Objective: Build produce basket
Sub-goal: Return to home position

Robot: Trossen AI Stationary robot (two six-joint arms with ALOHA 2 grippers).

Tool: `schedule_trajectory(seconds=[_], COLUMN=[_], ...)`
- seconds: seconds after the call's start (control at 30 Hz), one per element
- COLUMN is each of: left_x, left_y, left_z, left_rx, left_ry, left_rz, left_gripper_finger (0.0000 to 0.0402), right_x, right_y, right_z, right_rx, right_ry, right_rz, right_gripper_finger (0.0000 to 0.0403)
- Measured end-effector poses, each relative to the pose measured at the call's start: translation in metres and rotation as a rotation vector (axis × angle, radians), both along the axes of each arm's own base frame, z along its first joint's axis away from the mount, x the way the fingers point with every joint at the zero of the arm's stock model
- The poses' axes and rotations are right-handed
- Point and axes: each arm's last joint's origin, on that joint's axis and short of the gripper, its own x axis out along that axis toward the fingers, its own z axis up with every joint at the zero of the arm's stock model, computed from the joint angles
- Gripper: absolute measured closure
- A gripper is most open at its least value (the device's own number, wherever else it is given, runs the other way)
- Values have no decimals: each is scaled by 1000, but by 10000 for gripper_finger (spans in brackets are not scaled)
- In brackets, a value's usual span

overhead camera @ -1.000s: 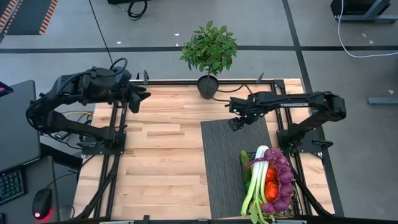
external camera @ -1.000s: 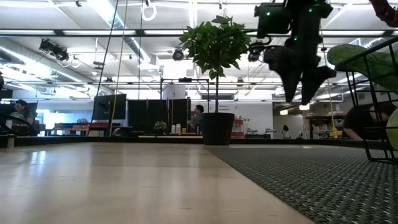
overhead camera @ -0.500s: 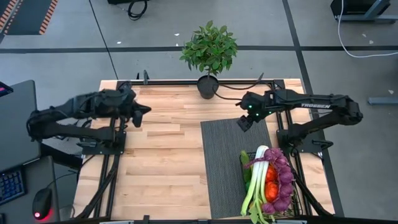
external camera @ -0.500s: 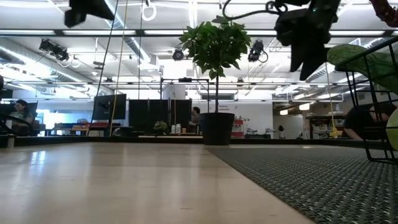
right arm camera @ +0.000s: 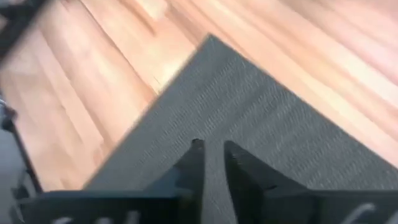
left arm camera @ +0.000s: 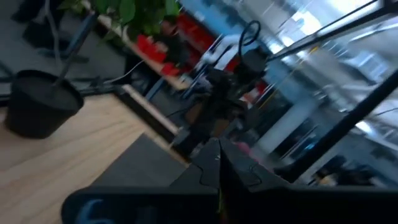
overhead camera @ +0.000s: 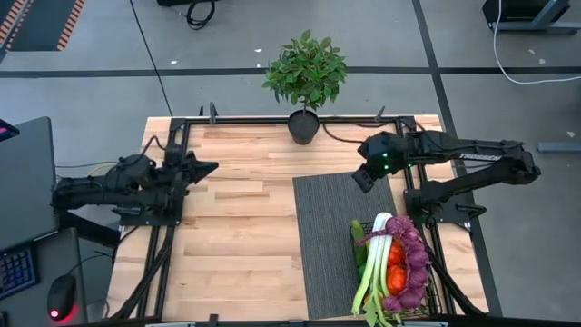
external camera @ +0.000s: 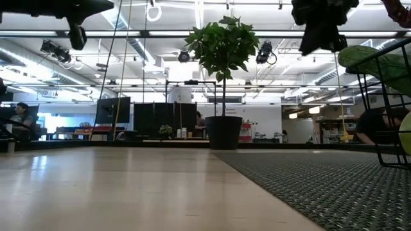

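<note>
The black wire basket (overhead camera: 427, 282) stands on the near right part of the grey ribbed mat (overhead camera: 327, 236). It holds the produce: a white-green leek (overhead camera: 377, 263), purple onions (overhead camera: 413, 259) and red and orange pieces (overhead camera: 396, 265). Its wire side shows at the right edge of the low view (external camera: 385, 138). My right gripper (overhead camera: 361, 178) hangs above the mat's far right corner, fingers a narrow gap apart over the mat (right arm camera: 211, 152), empty. My left gripper (overhead camera: 209, 167) is shut and empty at the table's left side, pointing right (left arm camera: 217, 163).
A leafy plant in a black pot (overhead camera: 305, 77) stands at the middle of the far edge. Bare wood (overhead camera: 236, 236) lies left of the mat. Black frame rails (overhead camera: 168, 227) run along both sides. People and desks show in the room beyond (external camera: 19, 119).
My right gripper has risen and stayed over the mat's far part. My left arm has folded down and back toward the left edge, its gripper sinking lower and coming a little nearer. The basket and produce have stayed put.
</note>
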Motion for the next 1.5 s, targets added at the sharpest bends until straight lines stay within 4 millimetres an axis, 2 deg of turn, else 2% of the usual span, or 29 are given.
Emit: schedule_trajectory(seconds=[0.1,0.17,0.3,0.47,0.63,0.73,0.9,1.1,1.3,1.4,1.5], left_x=[-9,-15,-27,-23,-19,-12,-3,-3,-1,-1,1], left_y=[-1,-1,-1,-2,-5,-6,-8,-8,-8,-8,-7], left_z=[-12,-21,-32,-38,-49,-69,-91,-92,-104,-108,-109], left_rx=[5,6,10,12,5,-13,-49,-39,85,182,373], left_ry=[-48,-69,-143,-111,-94,-46,-129,-125,28,91,147], left_rz=[-2,-1,7,-20,-70,-94,-116,-99,-105,-84,-65], left_gripper_finger=[400,400,400,401,401,401,401,402,392,385,386], right_x=[-2,-3,-7,-19,-33,-40,-48,-52,-57,-60,-61], right_y=[-1,-1,-1,1,4,7,12,12,12,12,14], right_z=[4,5,6,10,8,2,-7,-10,-11,-25,-48], right_rx=[-3,8,53,113,147,156,202,140,-4,2,49], right_ry=[-84,-137,-279,-429,-549,-608,-686,-725,-724,-754,-861], right_rz=[-16,-34,-80,-148,-212,-258,-296,-265,-178,-156,-110], right_gripper_finger=[379,395,384,397,392,396,396,397,397,397,397])
